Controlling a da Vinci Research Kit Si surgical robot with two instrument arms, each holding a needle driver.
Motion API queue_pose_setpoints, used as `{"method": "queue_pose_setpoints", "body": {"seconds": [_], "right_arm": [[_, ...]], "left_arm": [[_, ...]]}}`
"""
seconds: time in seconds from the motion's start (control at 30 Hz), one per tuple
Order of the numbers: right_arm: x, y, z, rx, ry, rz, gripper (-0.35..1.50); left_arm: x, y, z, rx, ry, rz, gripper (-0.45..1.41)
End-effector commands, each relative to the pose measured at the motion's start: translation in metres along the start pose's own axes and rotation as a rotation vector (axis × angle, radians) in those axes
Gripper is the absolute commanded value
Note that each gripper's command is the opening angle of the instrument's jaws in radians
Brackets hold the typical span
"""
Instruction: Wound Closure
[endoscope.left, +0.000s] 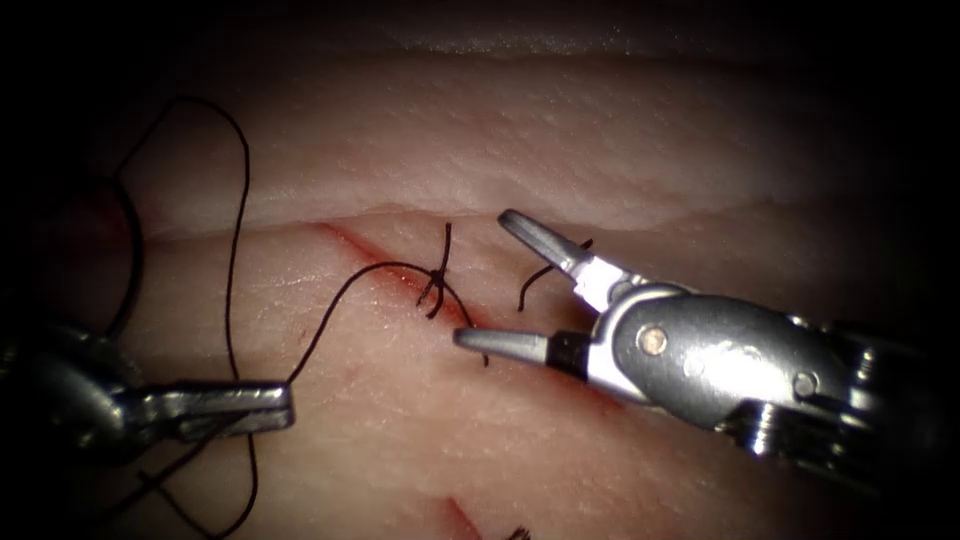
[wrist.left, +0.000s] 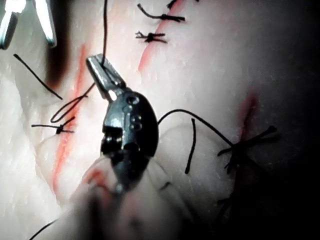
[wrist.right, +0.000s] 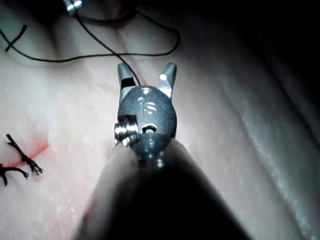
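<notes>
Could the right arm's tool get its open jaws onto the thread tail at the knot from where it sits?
Probably yes: the right tool stands open beside the knot on the cut, nothing between them. The left tool holds the thread well left.

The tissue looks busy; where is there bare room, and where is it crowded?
Bare tissue lies above the cut, and below the open right end effector. It is crowded around the knot, and leftward where thread runs to the shut left end effector.

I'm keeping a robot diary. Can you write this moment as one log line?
left claw: shut on thread | right claw: open, holds nothing, at knot | needle: at far left, by left claw | cut: knot tied
</notes>
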Motion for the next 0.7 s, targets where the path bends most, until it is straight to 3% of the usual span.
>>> {"method": "queue_pose_setpoints", "body": {"seconds": [0.03,0.1,0.13,0.17,0.23,0.33,0.47,0.7], "right_arm": [[0.0006,0.0009,0.0025,0.005,0.009,-0.001,0.83],[0.0006,0.0011,0.0039,0.021,0.003,-0.006,0.78],[0.0003,0.0013,0.0055,0.037,-0.003,-0.01,0.64],[0.0,0.0014,0.0061,0.047,-0.009,-0.013,0.39],[-0.0008,0.0014,0.0074,0.07,-0.022,-0.023,-0.33],[-0.0022,0.002,0.0093,0.082,-0.012,-0.037,-0.35],[-0.004,0.0022,0.0112,0.124,-0.019,-0.066,-0.35],[-0.0083,0.0007,0.0128,0.23,-0.026,-0.017,-0.35]], "left_arm": [[-0.0004,0.0002,0.0008,-0.017,-0.003,0.003,-0.45],[-0.0004,0.0005,0.0009,-0.049,-0.01,0.007,-0.45],[-0.0003,0.0008,0.001,-0.069,-0.012,0.01,-0.45],[-0.0001,0.0009,0.0012,-0.085,-0.015,0.011,-0.45],[0.0001,0.0011,0.0013,-0.113,-0.002,0.013,-0.45],[0.0009,0.0016,0.0018,-0.206,0.005,0.019,-0.45],[0.0017,0.0017,0.0022,-0.268,0.043,0.03,-0.45],[0.0021,-0.0017,0.0024,-0.306,0.127,0.044,-0.45]]}}
